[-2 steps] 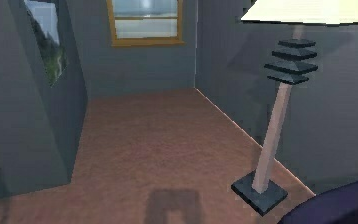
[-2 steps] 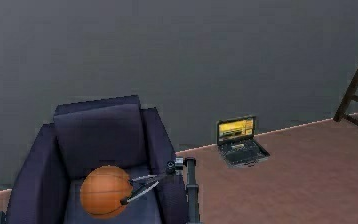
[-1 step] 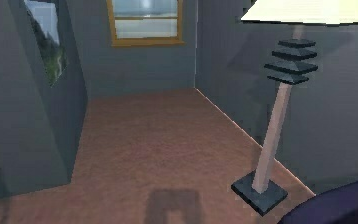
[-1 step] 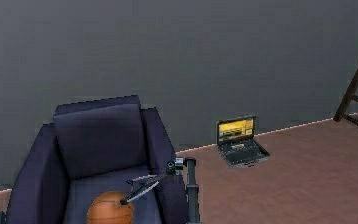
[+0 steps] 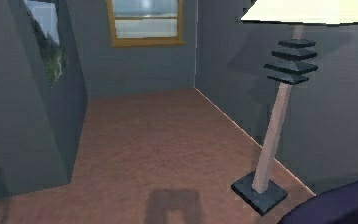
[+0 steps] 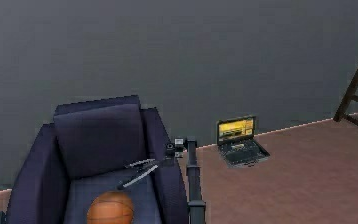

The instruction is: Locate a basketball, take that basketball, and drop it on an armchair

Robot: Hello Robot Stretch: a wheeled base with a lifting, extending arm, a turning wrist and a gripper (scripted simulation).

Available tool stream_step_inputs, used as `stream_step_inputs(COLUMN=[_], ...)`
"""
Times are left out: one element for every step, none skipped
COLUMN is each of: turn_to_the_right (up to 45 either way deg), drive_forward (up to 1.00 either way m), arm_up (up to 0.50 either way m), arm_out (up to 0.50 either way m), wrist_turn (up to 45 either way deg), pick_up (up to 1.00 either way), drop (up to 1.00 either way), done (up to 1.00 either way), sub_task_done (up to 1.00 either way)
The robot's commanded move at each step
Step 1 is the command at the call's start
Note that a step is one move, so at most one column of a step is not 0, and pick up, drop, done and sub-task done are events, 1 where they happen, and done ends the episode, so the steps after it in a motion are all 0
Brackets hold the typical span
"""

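Orange-brown basketball [image 6: 109, 210] lies on the seat of the dark navy padded armchair [image 6: 92, 135], at the seat's six o'clock edge. Thin grey fingers [image 6: 139, 177] hang over the seat at one o'clock from the ball. Their spacing, and whether they hold anything, cannot be told. Open black laptop [image 6: 239, 140] sits on the floor at the chair's three o'clock.

The armchair [image 6: 87, 150] is dark navy, and the ball [image 6: 109, 210] at its seat is orange-brown. Beside the armchair, the laptop [image 6: 241, 142] is black with a yellow-orange screen, on a reddish-brown floor [image 6: 307, 170] against a plain grey wall [image 6: 187, 50]. The lamp [image 5: 275, 120] near the armchair has a cream shade, pinkish pole and dark slate base. Far from the armchair, the window [image 5: 145, 20] has a yellow frame.
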Motion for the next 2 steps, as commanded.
stream_step_inputs(turn_to_the_right=[0.0, 0.0], drive_forward=[0.0, 0.0], arm_up=[0.0, 0.0], arm_out=[-0.08, 0.0], wrist_turn=[0.0, 0.0], pick_up=[0.0, 0.0], drop=[0.0, 0.0], done=[0.0, 1.0], sub_task_done=[0.0, 0.0])
